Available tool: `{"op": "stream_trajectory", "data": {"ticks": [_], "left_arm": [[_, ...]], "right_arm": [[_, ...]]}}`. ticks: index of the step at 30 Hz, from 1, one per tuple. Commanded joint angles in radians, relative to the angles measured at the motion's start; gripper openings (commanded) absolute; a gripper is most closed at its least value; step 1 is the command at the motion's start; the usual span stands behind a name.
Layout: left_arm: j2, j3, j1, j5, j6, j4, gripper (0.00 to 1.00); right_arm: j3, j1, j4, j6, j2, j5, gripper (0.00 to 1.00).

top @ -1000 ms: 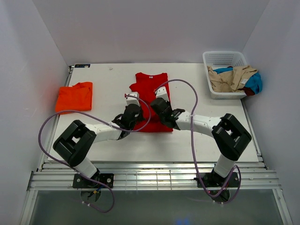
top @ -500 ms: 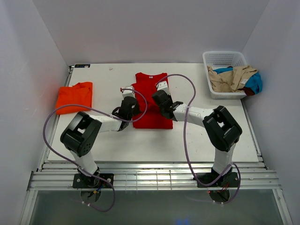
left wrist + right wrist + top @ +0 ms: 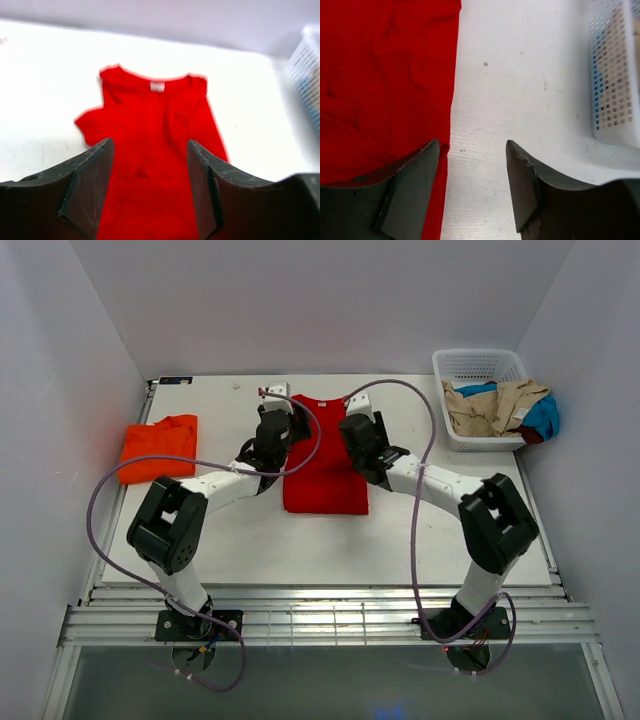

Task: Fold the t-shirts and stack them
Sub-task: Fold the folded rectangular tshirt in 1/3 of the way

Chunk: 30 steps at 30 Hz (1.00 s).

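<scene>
Red tee lies flat around the ctr of the worktop, somewhat nearer the far edge than the near one. Long axis runs near-to-far: collar pts at the far edge, hem at the near edge where the arm bases are. Hem end is squared off. One sleeve pokes out on the tee's left side; the right side runs fairly straight. Small white neck label shows just inside the collar.

L gripper: jaws wide apart, nothing btwn them. It hangs over the tee's left side, towards the collar end, and looks raised off the cloth. In its own cam the red cloth fills the gap btwn the fingers and runs on ahead to the collar.

R gripper: jaws wide too, holding nothing. It sits at the tee's right side, opp. the L gripper. The tee's right edge passes under its left finger; can't tell if finger & cloth touch. Bare worktop shows btwn the fingers.

Orange tee: folded, by the left edge of the worktop, well apart from the red tee & both grippers.

White basket stands at the far right corner w/ tan & blue cloth heaped in it.
</scene>
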Motion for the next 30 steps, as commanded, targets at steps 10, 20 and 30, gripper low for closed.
{"op": "stream_trajectory", "data": {"ticks": [10,20,30], "left_arm": [[-0.119,-0.165,-0.064,0.169,-0.22,0.01,0.0],[0.024,-0.251,-0.098,0.248,-0.322,0.042,0.0],[0.035,-0.35,-0.135,0.252,-0.366,0.079,0.0]], "right_arm": [[-0.079,0.005,0.015,0.09,-0.157,-0.401,0.08],[-0.01,0.004,0.021,0.149,0.017,-0.575,0.08],[0.051,-0.003,0.017,0.147,0.128,-0.582,0.08]]}}
